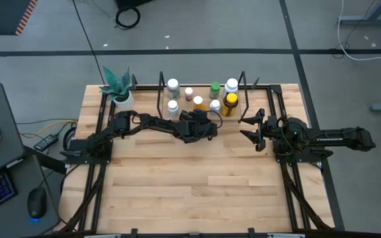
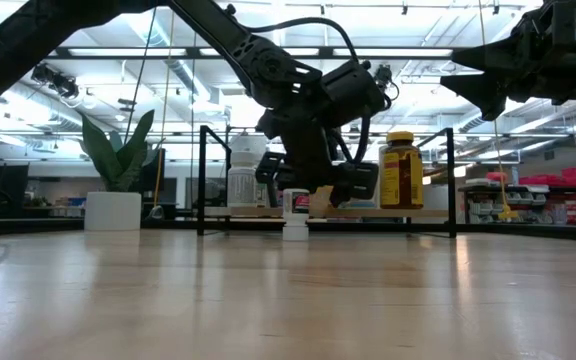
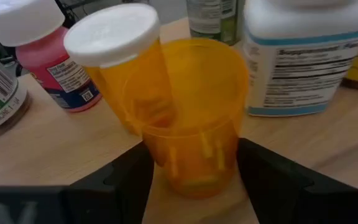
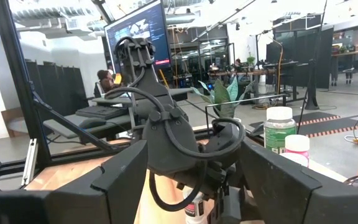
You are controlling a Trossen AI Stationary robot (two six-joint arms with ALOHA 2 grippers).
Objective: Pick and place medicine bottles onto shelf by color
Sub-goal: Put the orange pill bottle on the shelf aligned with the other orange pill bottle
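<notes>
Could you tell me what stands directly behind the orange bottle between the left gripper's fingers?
A second orange bottle with a white cap stands right behind the orange bottle, which covers its lower part. A pink bottle stands farther off.

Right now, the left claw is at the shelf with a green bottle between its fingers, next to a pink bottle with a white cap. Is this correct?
Not quite. The bottle between the fingers of the left claw is an orange bottle, not green; the left wrist view shows it. The rest holds: the claw is at the shelf, and the pink bottle with a white cap stands close by.
</notes>
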